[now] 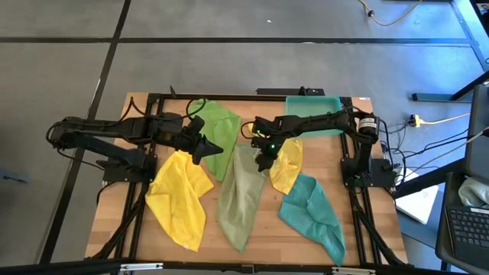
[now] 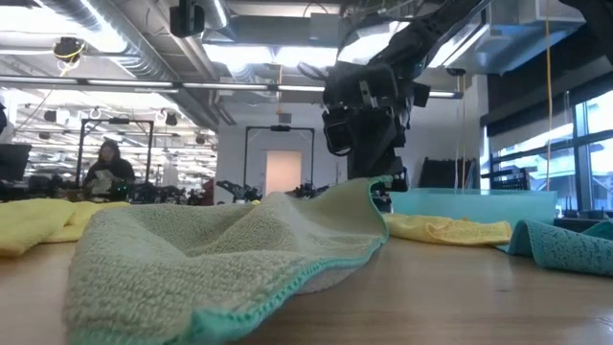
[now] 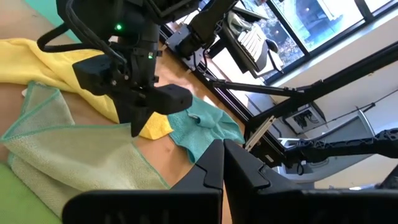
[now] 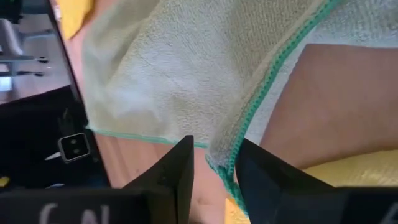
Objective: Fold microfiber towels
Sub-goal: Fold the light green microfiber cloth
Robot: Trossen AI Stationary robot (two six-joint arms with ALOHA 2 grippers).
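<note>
Right wrist view puts the right gripper (image 4: 212, 163) at an edge of the olive towel (image 4: 186, 68), its two fingers (image 4: 177, 171) straddling the teal-stitched hem, which hangs in the gap between them. The jaws are part-way shut around that hem; whether they pinch it firmly yet, I cannot tell. In the low view the same gripper (image 2: 381, 180) hangs at the far edge of the olive towel (image 2: 220, 254), which is raised there and slopes down toward the near side.

From above, the right gripper (image 1: 263, 159) sits at the far right corner of the olive towel (image 1: 241, 195), mid-table. Just right of it lies a yellow towel (image 1: 286, 164), crumpled, and nearer on the right a teal towel (image 1: 313, 214). A second yellow towel (image 1: 179, 198) lies near left, and a green towel (image 1: 218, 126) lies far, left of centre. A teal tray (image 1: 313, 107) stands at the far right edge of the table (image 1: 114, 206).

The left gripper (image 1: 208, 147) is clenched on nothing and hovers by the green towel.

By my reading, the task has barely begun: all five towels lie loose and rumpled, none folded or stacked. The olive one seems to be the first in hand; four wait untouched.
</note>
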